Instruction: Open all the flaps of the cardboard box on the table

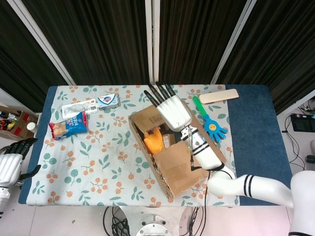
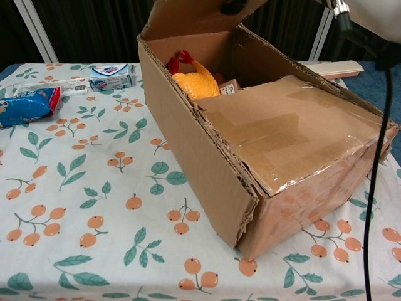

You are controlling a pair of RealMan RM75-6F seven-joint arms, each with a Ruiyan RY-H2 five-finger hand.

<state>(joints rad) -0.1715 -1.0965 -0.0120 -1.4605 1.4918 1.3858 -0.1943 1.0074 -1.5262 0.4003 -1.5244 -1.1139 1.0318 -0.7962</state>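
snack bag | soap box | blue clapper (hand-shaped)

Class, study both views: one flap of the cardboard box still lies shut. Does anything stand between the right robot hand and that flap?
Nothing visible does. The right robot hand is up at the raised far flap; the shut flap lies bare, with nothing resting on it. The yellow toy sits inside the cardboard box, below it.

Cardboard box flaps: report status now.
Right hand under far flap, lifting it upright. Near flap lies flat over the cardboard box. Left hand idle at table edge, holding nothing. Rubber chicken exposed inside, nothing blocking.
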